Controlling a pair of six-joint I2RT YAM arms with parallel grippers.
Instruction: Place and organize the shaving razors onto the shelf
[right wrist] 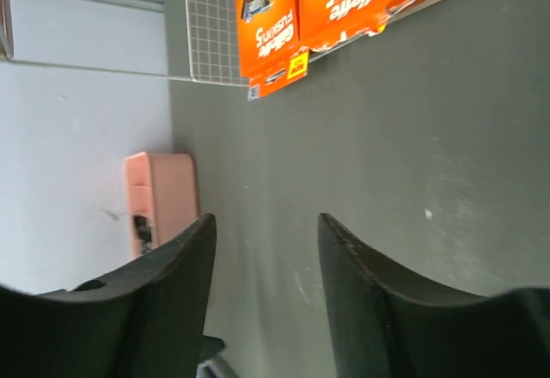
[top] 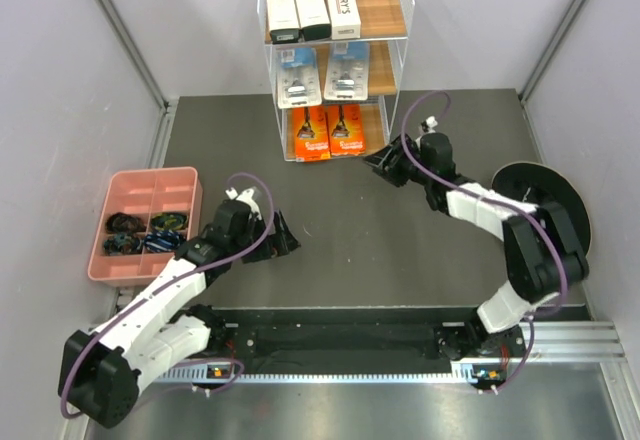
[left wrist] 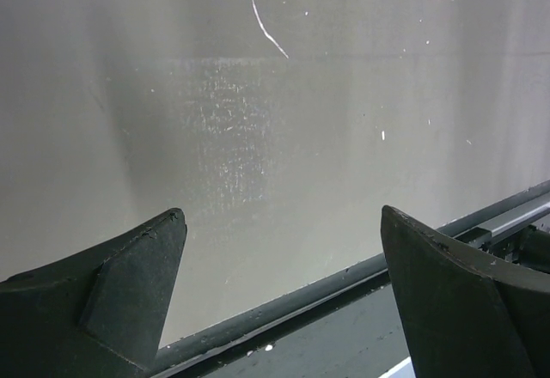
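On the bottom tier of the tall white wire shelf (top: pixel 390 5), two orange razor cards (top: pixel 328 132) lie side by side, just left-ahead of the nearer right end effector (top: pixel 383 165), which is half-open and empty. Left end effector (top: pixel 283 235): wide open, empty, well back.

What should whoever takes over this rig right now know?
Left hand: open, empty, low over the near left of the table.
Right hand: jaws apart, empty, just right of the shelf's bottom tier.
Packs: three white boxes on the top tier, two blister packs in the middle, two orange cards at the bottom.
Done: all seven are shelved, sorted by kind.
Left: probably only pulling both arms back.
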